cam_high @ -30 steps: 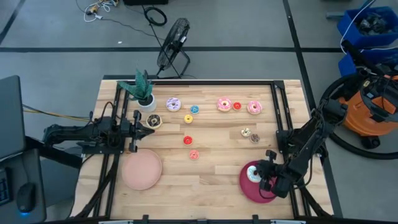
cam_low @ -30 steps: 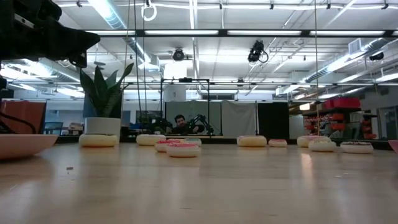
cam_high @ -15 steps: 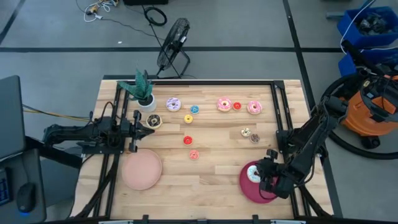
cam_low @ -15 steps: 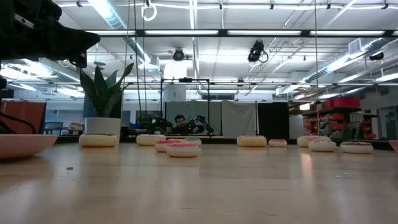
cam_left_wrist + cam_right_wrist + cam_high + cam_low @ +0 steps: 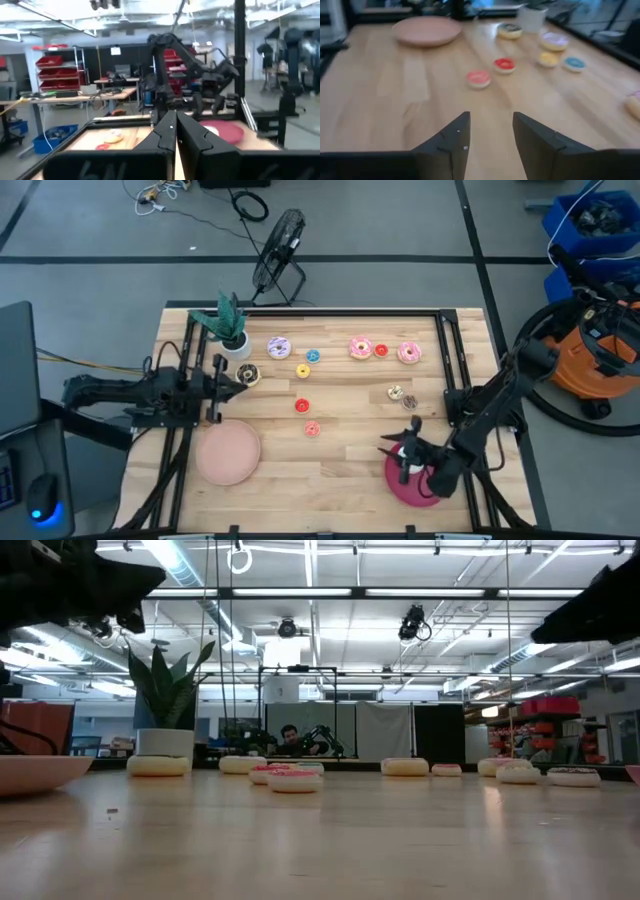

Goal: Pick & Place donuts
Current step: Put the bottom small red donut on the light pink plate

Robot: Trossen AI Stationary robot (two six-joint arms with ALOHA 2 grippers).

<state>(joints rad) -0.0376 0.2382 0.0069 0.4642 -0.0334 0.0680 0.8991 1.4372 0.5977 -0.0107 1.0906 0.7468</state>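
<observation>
Right end effector (image 5: pixel 392 450) spread over the crimson plate's (image 5: pixel 425 490) edge.
Its arm reaches in low from the tabletop's (image 5: pixel 350 440) right; a white donut (image 5: pixel 409 461) lies on that plate. Left end effector (image 5: pixel 240 379), pressed together, waits beside the chocolate donut (image 5: pixel 248 374).

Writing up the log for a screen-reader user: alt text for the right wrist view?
The right gripper, jaws open and empty, looks across a wooden table at small toy donuts: a pink donut and a red donut nearest, then yellow and blue ones. A pink plate sits beyond.
</observation>
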